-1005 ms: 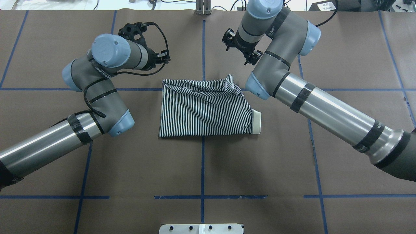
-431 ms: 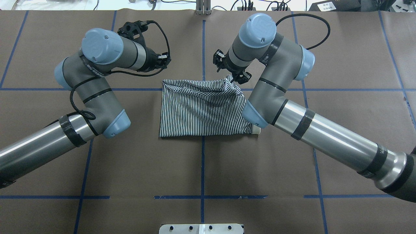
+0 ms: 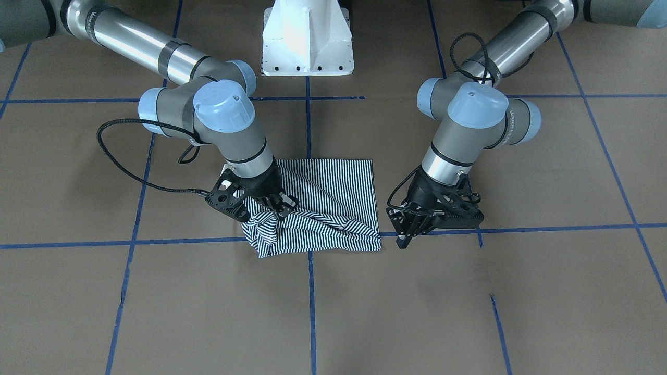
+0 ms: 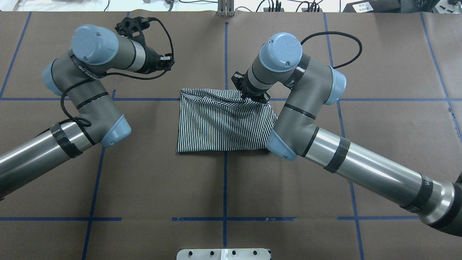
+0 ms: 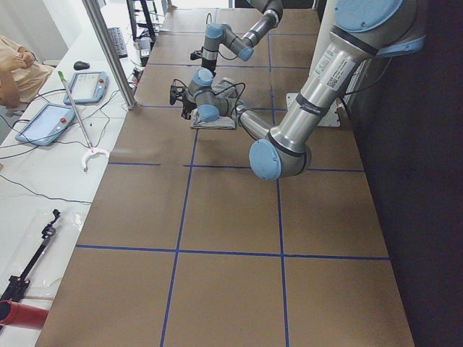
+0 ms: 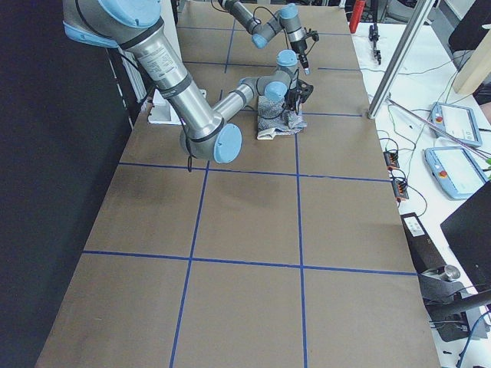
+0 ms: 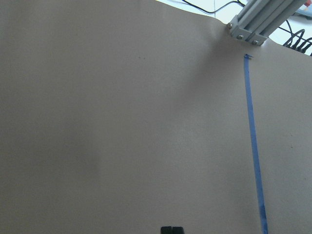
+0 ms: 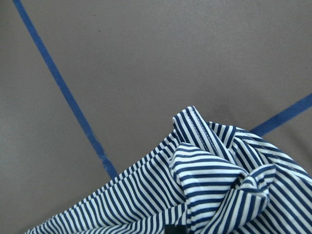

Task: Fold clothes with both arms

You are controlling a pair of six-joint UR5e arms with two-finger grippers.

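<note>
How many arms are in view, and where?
2. The right arm has its end effector at the shirt's far corner; the left arm holds its end effector over the table beside it.

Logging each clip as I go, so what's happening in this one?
A striped polo shirt lies partly folded on the table, mid-fold. The right gripper is closing above a bunched corner at the shirt's far edge. The left gripper, shut and empty, hangs just off the opposite side of the shirt, not touching it.
</note>
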